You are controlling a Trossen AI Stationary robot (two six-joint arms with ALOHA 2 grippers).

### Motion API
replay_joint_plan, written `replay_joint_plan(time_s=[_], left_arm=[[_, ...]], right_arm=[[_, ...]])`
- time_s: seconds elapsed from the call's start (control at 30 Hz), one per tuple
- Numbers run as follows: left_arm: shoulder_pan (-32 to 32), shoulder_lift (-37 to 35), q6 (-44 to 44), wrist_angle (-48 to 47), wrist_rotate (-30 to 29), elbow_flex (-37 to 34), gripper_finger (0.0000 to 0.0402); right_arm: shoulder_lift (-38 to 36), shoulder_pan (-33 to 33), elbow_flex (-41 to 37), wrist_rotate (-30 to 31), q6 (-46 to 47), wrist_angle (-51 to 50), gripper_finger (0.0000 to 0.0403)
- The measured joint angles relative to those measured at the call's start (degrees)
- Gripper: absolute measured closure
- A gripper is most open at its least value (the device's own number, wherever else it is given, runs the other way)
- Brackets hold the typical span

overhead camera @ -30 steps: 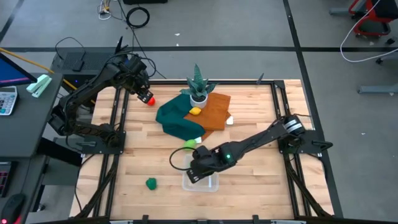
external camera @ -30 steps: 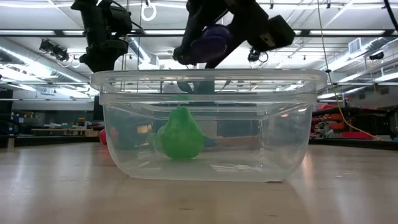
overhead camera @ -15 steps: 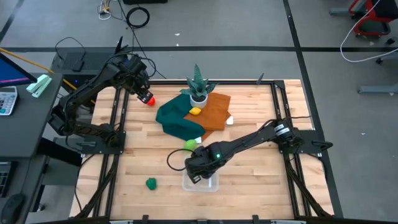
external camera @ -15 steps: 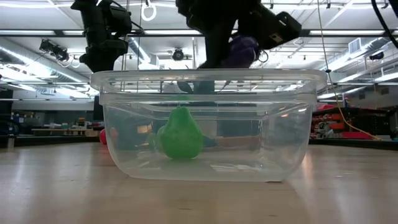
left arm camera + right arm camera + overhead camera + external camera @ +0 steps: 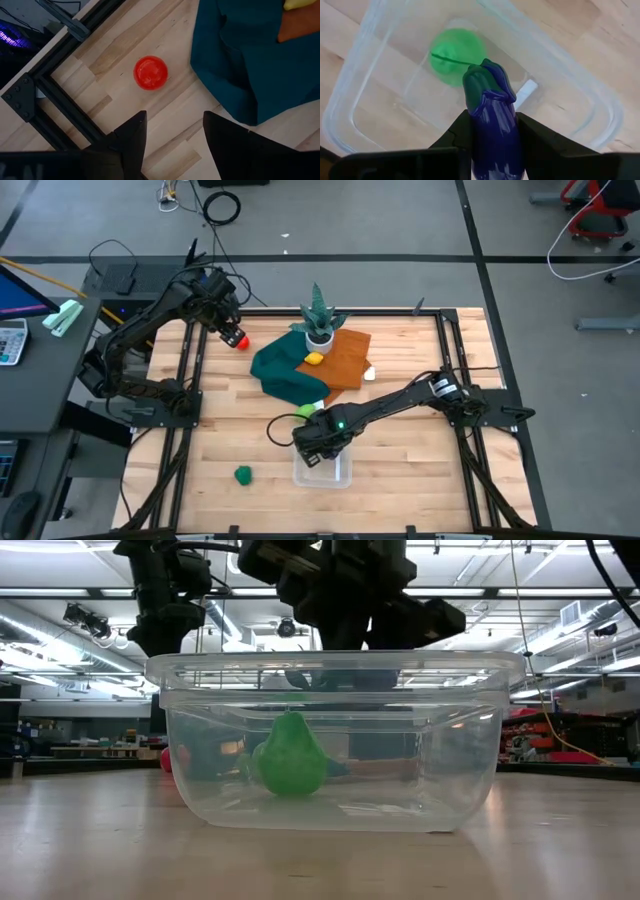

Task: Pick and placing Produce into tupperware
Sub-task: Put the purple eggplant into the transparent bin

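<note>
The right gripper (image 5: 492,131) hangs over the clear tub (image 5: 322,471) near the desk's front edge, its fingers (image 5: 457,131) clamped on a purple eggplant (image 5: 492,120). A green pear (image 5: 291,755) sits inside the tub. The left gripper (image 5: 172,132) hovers at the desk's back left corner, fingers apart, above a red ball (image 5: 150,73) lying beside the teal cloth (image 5: 240,55).
</note>
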Motion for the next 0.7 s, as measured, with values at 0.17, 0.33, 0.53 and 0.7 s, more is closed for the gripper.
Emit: replay_joint_plan(time_s=[0.17, 0.33, 0.53, 0.7], left_arm=[[0.02, 0.0, 0.02, 0.0, 0.0, 0.0, 0.02], [0.02, 0.0, 0.04, 0.08, 0.0, 0.0, 0.0196], [0.02, 0.0, 0.07, 0.11, 0.0, 0.0, 0.0202], [0.02, 0.0, 0.09, 0.09, 0.0, 0.0, 0.0197]], right_arm=[[0.02, -0.35, -0.73, -0.16, 0.09, -0.58, 0.0321], [0.0, -0.47, -0.69, -0.07, 0.85, -0.46, 0.0321], [0.0, -0.48, -0.69, 0.44, 1.23, -0.41, 0.0321], [-0.02, -0.7, -2.66, 0.49, 1.73, -0.1, 0.0321]])
